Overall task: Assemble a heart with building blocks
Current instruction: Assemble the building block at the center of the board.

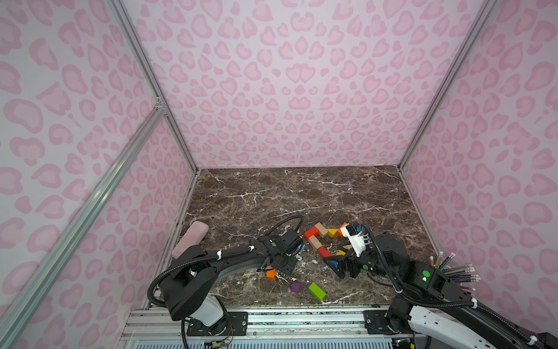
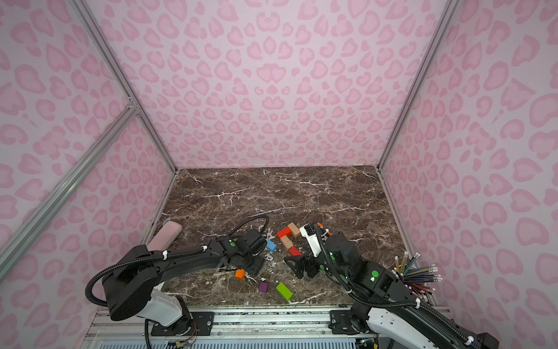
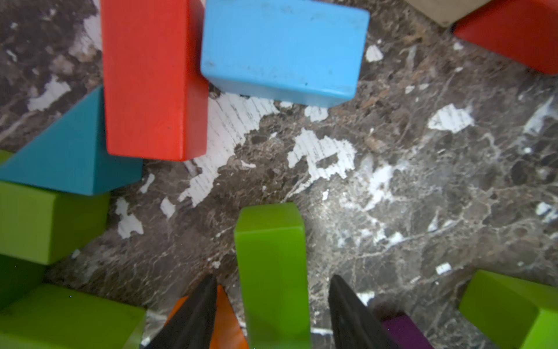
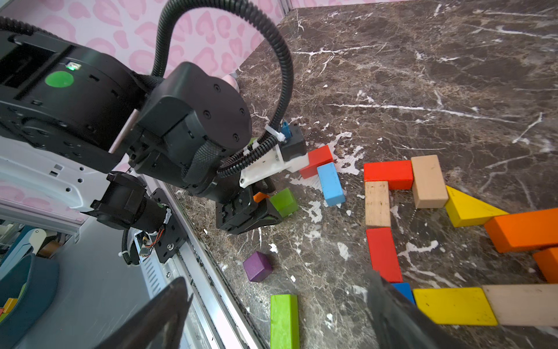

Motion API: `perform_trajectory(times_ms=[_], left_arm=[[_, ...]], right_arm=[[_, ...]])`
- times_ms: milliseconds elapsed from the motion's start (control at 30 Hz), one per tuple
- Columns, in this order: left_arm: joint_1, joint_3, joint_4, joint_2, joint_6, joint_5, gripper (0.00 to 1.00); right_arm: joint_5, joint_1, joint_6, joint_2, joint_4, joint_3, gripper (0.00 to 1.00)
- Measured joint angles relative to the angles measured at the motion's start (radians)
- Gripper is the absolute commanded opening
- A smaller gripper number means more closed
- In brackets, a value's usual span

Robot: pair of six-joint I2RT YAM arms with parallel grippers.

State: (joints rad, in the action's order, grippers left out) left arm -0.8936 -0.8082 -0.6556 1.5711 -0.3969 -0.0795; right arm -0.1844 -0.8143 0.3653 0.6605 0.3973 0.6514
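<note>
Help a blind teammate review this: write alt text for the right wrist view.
A partial outline of red, tan, yellow and orange building blocks lies on a dark marble table. Beside it the left arm hangs over a green block, with a purple cube and green brick loose nearby. The right fingers stand open in the foreground.

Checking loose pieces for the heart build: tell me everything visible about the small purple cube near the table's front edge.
The small purple painted cube looks like matte wood, edges crisp. It sits flat on the brown marble-pattern tabletop near the front edge, away from the assembled blocks. A long green brick lies beside it and an orange block further off; both stand apart from it. Nothing but the tabletop touches it.
</note>
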Motion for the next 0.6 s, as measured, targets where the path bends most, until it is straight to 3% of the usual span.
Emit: perform_trajectory(times_ms=[67,300,333,600], left_arm=[[0.000,-0.003,0.000,0.008,0.006,-0.006,0.41],[-0.010,-0.024,0.016,0.023,0.054,-0.018,0.37],[-0.011,-0.027,0.018,0.027,0.060,-0.020,0.32],[-0.011,-0.069,0.047,0.078,0.119,-0.035,0.31]], right_arm=[[0.001,0.000,0.000,0.002,0.000,0.000,0.95],[0.007,0.003,0.000,0.010,0.001,-0.005,0.95],[0.008,0.003,0.000,0.010,0.002,-0.005,0.94],[0.016,0.003,0.000,0.009,0.001,-0.005,0.94]])
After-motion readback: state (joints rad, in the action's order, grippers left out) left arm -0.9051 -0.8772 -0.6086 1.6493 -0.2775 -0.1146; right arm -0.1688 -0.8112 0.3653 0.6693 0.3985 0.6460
